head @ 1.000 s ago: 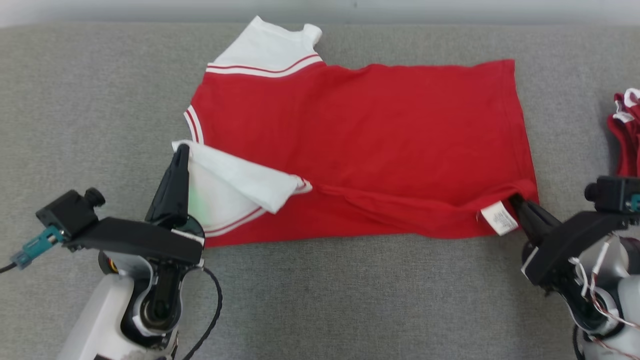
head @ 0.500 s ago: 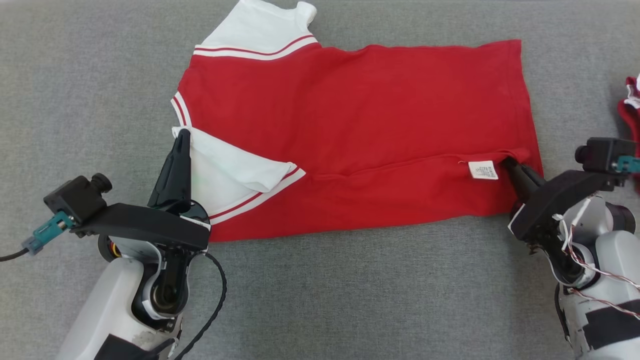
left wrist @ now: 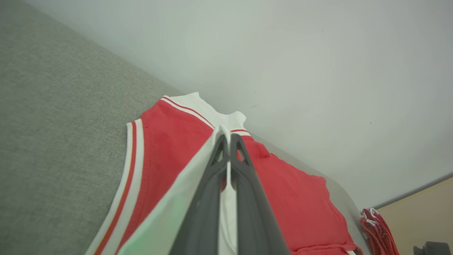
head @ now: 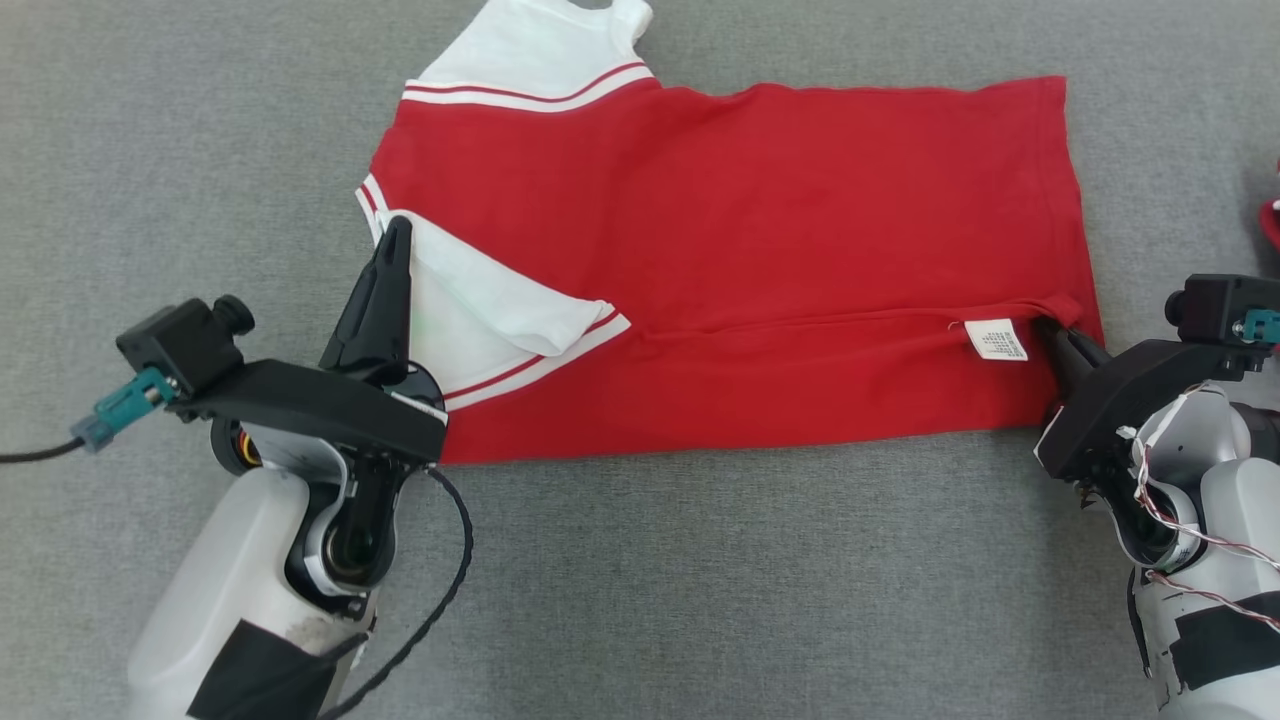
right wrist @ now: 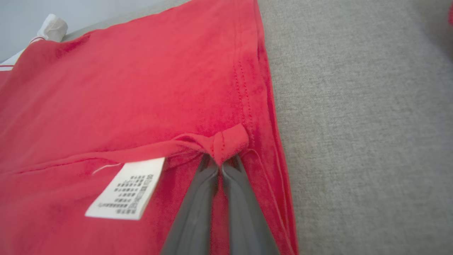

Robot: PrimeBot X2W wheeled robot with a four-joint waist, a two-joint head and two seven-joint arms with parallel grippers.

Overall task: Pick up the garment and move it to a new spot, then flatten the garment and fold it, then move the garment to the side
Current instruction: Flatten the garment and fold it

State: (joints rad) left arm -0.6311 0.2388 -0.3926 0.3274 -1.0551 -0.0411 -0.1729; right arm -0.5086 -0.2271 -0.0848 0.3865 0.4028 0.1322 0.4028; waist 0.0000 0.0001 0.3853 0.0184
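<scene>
The garment (head: 740, 230) is a red T-shirt with white, red-striped sleeves, lying sideways on the grey surface with its near edge folded over the body. My left gripper (head: 398, 228) is shut on the near white sleeve's edge, and in the left wrist view that gripper (left wrist: 226, 139) pinches white cloth of the garment (left wrist: 170, 141). At the hem corner beside the white care label (head: 996, 340), my right gripper (head: 1050, 328) is shut on a bunch of red fabric. In the right wrist view, this gripper (right wrist: 220, 161) clamps the garment's (right wrist: 141, 88) hem fold near the label (right wrist: 127, 189).
Grey fabric surface (head: 700, 600) extends all round the shirt. Other red and white clothing (left wrist: 377, 228) lies at the far right, just showing at the head view's edge as red cloth (head: 1272, 220). A pale wall (left wrist: 283, 53) runs behind the surface.
The head camera has tilted down, shifting the whole picture. Both grippers carried the near edge farther over the shirt, so the slack fold between them has flattened into a straight line.
</scene>
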